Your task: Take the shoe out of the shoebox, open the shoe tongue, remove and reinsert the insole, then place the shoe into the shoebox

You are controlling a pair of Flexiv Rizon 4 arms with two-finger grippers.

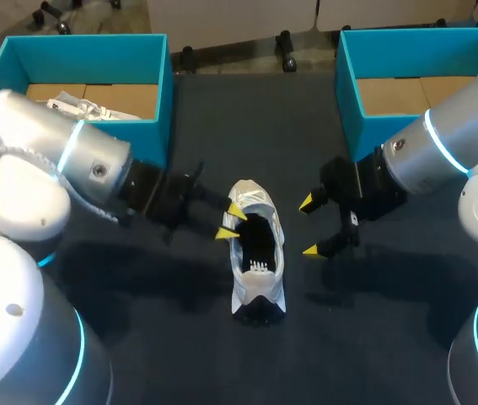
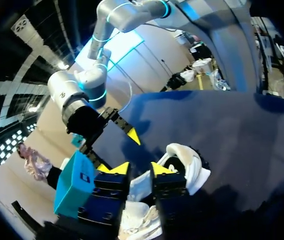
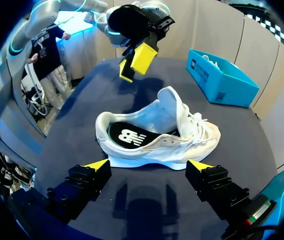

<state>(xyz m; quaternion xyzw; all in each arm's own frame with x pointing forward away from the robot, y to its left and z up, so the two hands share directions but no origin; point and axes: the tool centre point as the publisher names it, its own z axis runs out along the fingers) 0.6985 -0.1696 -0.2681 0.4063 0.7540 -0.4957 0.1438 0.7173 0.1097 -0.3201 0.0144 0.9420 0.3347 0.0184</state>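
A white sneaker (image 1: 256, 253) stands upright on the dark table (image 1: 373, 337), toe pointing away. Its tongue (image 3: 169, 100) is raised and the black insole (image 3: 129, 136) lies inside. My left gripper (image 1: 231, 221) is at the shoe's left side by the laces. In its own wrist view the left gripper (image 2: 139, 170) has white shoe fabric (image 2: 142, 184) showing right at it. From the right wrist view the left gripper (image 3: 135, 62) appears beyond the sneaker (image 3: 157, 132). My right gripper (image 1: 309, 226) is open to the shoe's right, not touching it, with the right gripper (image 3: 149, 165) facing the shoe's side.
A teal shoebox (image 1: 159, 93) at the back left holds another white shoe (image 1: 83, 107). A second teal shoebox (image 1: 348, 93) stands at the back right with only its cardboard floor showing. Dark tabletop surrounds the sneaker.
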